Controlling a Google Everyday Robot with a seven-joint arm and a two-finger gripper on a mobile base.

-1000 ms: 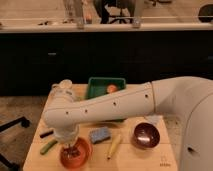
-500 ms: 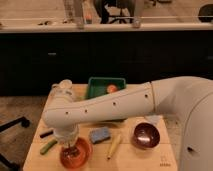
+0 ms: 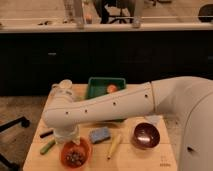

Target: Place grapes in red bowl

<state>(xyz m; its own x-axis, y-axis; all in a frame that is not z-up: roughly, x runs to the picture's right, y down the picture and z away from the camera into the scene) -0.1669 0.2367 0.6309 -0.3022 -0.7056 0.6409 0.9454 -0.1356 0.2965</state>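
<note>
The red bowl [image 3: 76, 153] stands at the table's front left. A small dark cluster, the grapes [image 3: 75, 157], lies inside it. My gripper [image 3: 67, 135] hangs at the end of the white arm [image 3: 107, 106], which stretches in from the right. The gripper is just above the bowl's back left rim and hides part of it. I see nothing held in it, and the grapes lie apart from it, lower and to the right.
A blue sponge [image 3: 100, 135] and a yellow-green stick-like item [image 3: 114, 146] lie right of the bowl. A glossy maroon bowl [image 3: 146, 136] stands further right. A green bin [image 3: 98, 86] with an orange fruit [image 3: 112, 88] is behind. A green item [image 3: 48, 146] lies by the left edge.
</note>
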